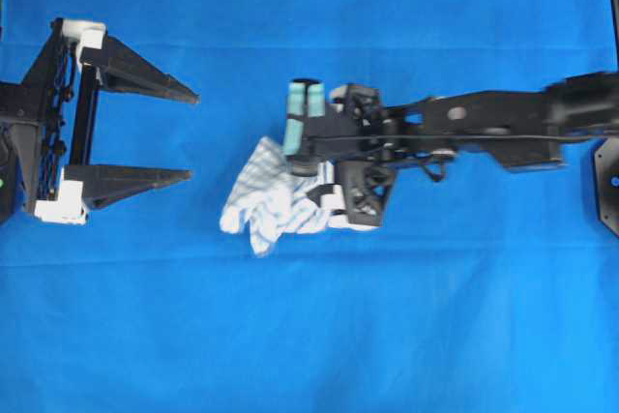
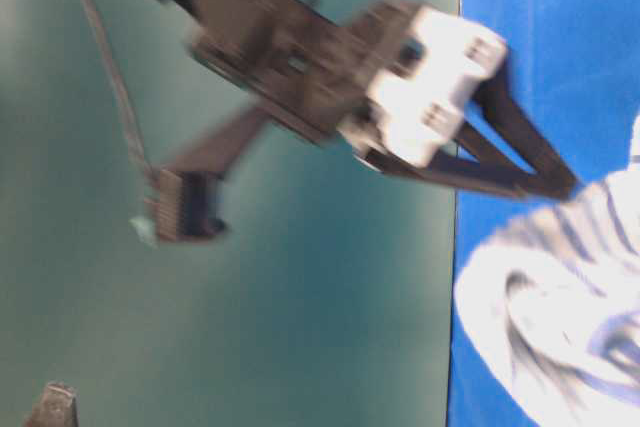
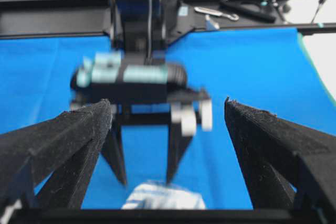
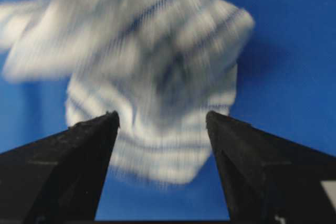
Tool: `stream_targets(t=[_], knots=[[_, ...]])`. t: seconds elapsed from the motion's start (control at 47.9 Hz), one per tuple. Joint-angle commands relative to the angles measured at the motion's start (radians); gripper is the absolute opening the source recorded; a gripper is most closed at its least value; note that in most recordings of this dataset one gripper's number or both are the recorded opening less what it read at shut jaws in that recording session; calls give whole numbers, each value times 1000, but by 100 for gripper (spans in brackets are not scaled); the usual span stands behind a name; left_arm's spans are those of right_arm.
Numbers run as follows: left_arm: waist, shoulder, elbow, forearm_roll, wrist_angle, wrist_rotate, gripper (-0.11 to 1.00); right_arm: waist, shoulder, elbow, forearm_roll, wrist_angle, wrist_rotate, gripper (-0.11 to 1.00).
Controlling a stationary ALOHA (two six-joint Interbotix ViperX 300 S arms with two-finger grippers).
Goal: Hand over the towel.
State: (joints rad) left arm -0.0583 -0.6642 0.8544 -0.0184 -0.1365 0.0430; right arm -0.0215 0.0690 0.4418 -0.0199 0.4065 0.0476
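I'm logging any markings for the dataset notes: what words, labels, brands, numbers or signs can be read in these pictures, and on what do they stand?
None can be read: no view shows any text.
The towel bears only thin stripes, no print.
The blue cloth is plain.
The left gripper and the right gripper show no markings.

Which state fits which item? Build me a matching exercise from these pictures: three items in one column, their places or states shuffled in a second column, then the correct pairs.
Items
1. small white cloth towel with thin blue and grey stripes
2. black left end effector
3. black right end effector

States
A. open, poised over the striped cloth, holding nothing
B. crumpled on the large plain blue cloth, near the middle
C. open at the left edge of the overhead view, well apart from the striped cloth

Pairs: 1-B, 2-C, 3-A
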Motion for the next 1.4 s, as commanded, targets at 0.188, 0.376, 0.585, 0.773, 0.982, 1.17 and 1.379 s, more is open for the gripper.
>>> stream_targets(t=[0.188, 0.376, 0.585, 0.773, 0.982, 1.17, 1.379], knots=[[-2, -2, -12, 0, -8, -2, 93, 2, -279, 94, -48, -81, 2, 70], [-2, 2, -12, 0, -9, -2, 93, 2, -479, 233, -52, -258, 2, 70], [-2, 11, -12, 0, -11, 2, 93, 0, -623, 370, -54, -459, -2, 70], [-2, 25, -12, 0, -25, 3, 93, -2, -623, 396, -54, -517, -2, 70], [-2, 5, -6, 0, -18, 3, 92, 0, -649, 403, -54, -515, -2, 70], [-2, -95, 28, 0, 46, 8, 92, -2, -767, 436, -54, -456, -2, 70], [-2, -252, 112, 0, 74, 20, 92, -2, -919, 515, -54, -417, -2, 70]])
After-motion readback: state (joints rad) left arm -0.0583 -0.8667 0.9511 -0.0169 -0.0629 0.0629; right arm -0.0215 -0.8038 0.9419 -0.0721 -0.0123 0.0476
